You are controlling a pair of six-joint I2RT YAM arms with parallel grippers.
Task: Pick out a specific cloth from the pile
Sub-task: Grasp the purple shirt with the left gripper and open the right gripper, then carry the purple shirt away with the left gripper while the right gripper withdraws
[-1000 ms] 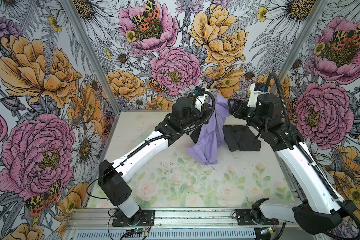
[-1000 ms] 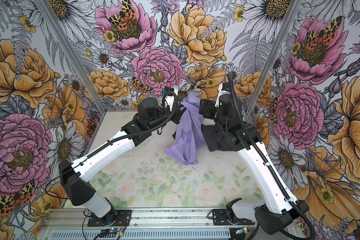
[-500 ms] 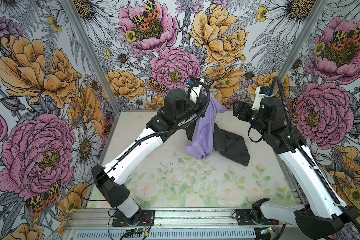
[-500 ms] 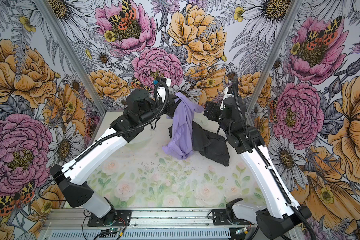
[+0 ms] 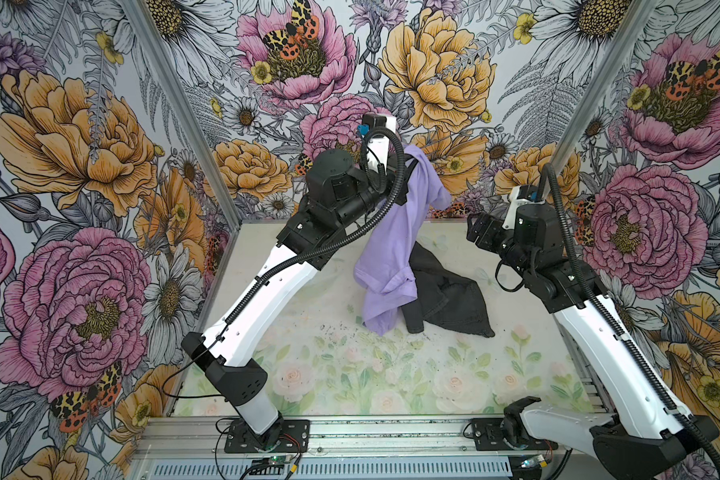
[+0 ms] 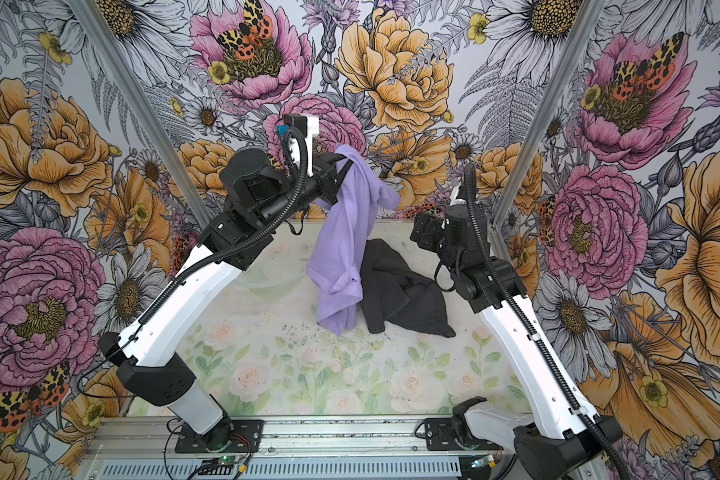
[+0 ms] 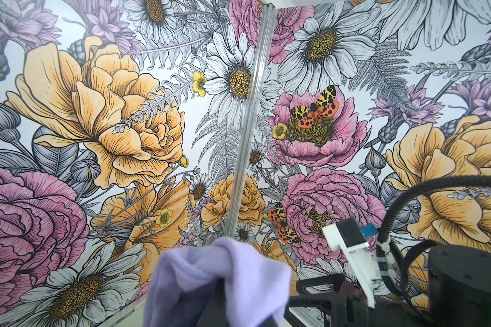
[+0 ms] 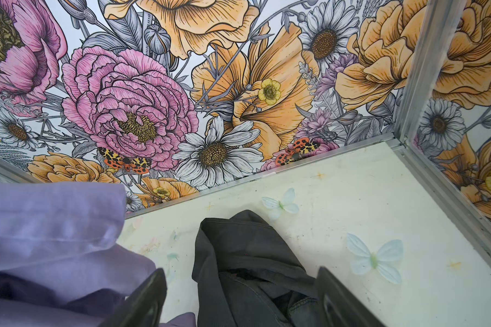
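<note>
one thin lavender cloth [image 5: 395, 232] hangs creased from the clenched left tool [image 6: 339, 159]; right tool [image 8: 241, 297] gapes wide.

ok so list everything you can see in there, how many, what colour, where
lavender cloth: one, light purple, hanging from the left gripper down to about table level, in front of the dark garment's left edge
charcoal garment: one, charcoal-black, crumpled on the table toward the back right
table: one, pale with faded flower and butterfly print, the booth's floor
walls: three, bold pink, orange and white floral print, around the table
frame posts: two, silver metal, at the back corners
left gripper: one, black, raised at the back, shut on the lavender cloth
right gripper: one, black, open and empty, above the charcoal garment
</note>
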